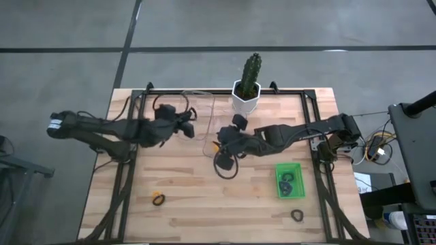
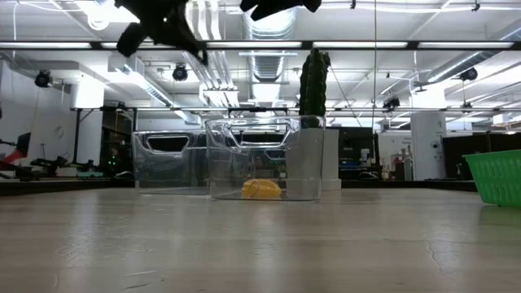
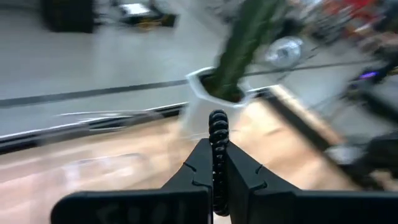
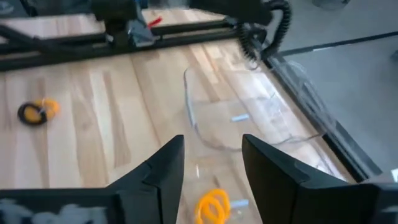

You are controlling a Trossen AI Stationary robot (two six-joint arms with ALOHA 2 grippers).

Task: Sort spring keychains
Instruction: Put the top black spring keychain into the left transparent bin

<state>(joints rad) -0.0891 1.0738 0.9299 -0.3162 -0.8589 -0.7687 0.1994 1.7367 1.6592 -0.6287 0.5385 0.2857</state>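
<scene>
My left gripper (image 3: pixel 216 152) is up in the air over the table's middle left (image 1: pixel 189 124), beside the clear bins, shut on a black spring keychain (image 3: pixel 217 124). My right gripper (image 4: pixel 212 149) hovers open above a clear bin (image 4: pixel 249 118). An orange keychain (image 4: pixel 213 205) lies on that bin's floor (image 2: pixel 260 189). An orange and a black keychain (image 4: pixel 37 111) lie together on the wood near the table's front left (image 1: pixel 158 199). Another black keychain (image 1: pixel 297 215) lies near the front right. Black ones sit in the green basket (image 1: pixel 288 180). My left gripper pinches the black spring keychain between its two fingers (image 3: pixel 239 174). The coil stands along the fingers, and its upper end (image 3: pixel 217 118) sticks out past their tips. It is lifted clear of the table.
A cactus in a white pot (image 1: pixel 246 88) stands at the far edge, behind the clear bins (image 2: pixel 167 163). The green basket (image 2: pixel 496 175) sits on the right. A black cable loop (image 1: pixel 225 167) hangs under the right arm. Bare wood lies along the near side.
</scene>
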